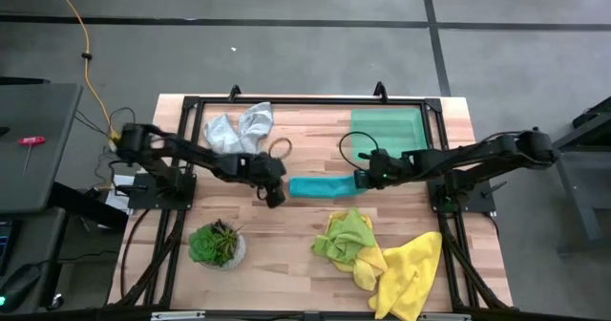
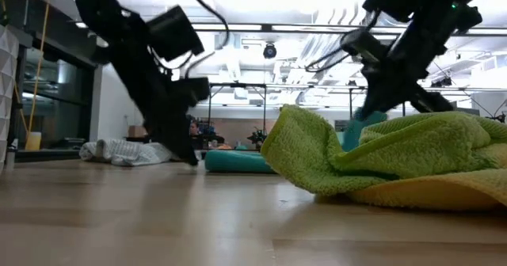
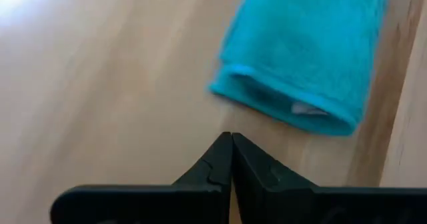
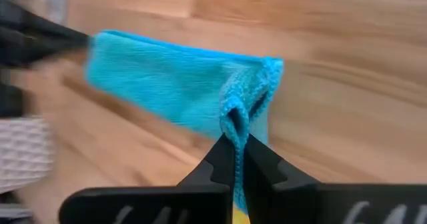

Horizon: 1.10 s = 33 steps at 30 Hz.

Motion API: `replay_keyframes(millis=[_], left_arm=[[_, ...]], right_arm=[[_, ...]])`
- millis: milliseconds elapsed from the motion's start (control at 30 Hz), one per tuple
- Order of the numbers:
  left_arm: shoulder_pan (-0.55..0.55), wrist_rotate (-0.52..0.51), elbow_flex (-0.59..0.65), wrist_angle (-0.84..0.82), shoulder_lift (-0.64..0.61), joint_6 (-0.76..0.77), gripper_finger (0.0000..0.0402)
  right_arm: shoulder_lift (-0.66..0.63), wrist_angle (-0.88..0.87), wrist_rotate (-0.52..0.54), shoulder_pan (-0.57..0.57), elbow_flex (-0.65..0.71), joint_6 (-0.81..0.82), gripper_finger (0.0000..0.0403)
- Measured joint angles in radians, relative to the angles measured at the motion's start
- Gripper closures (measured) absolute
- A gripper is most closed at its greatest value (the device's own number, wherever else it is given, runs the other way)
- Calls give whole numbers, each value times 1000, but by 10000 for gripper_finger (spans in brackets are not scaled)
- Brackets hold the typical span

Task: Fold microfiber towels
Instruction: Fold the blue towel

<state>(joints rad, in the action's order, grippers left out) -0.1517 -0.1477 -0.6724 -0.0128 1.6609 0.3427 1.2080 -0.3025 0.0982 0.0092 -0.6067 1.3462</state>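
A teal microfiber towel (image 1: 320,186) lies folded into a narrow strip across the table's middle. My right gripper (image 1: 364,179) is shut on its right end. My left gripper (image 1: 275,198) stands shut just off the strip's left end (image 3: 280,104), its tips low over the wood with nothing between them. A pale grey-white towel (image 1: 239,128) lies crumpled at the far left. A lime green towel (image 1: 347,237) lies bunched on a yellow one (image 1: 410,275) at the near right. My right gripper pinches a bunched fold of the teal towel's hemmed right end (image 4: 235,117) between its two fingertips. The fingers slant down from the table's right side. That end is raised a little (image 2: 360,127); the rest of the strip lies flat on the table.
A flat green tray (image 1: 387,135) lies at the far right, just behind my right arm. A small potted plant (image 1: 218,245) stands at the near left. A black frame (image 1: 315,99) runs round the tabletop. Bare wood shows between the plant and the green towel.
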Motion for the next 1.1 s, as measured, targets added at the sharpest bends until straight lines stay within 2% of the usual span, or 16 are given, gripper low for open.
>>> replay_keyframes(millis=[267, 533, 800, 933, 1100], left_arm=[[34, -58, -5, 92, 70, 39, 401], [28, -30, -5, 126, 75, 13, 401], [28, -22, -4, 141, 75, 13, 401], [28, -18, -4, 141, 75, 15, 401], [28, -14, -4, 142, 74, 21, 401]], right_arm=[[98, 270, 0, 33, -1, 24, 402], [267, 585, -12, 39, -8, 58, 403], [505, 625, -46, 36, -217, 15, 403], [605, 596, -45, 35, -307, 51, 403], [667, 564, 22, 35, -365, 121, 403]])
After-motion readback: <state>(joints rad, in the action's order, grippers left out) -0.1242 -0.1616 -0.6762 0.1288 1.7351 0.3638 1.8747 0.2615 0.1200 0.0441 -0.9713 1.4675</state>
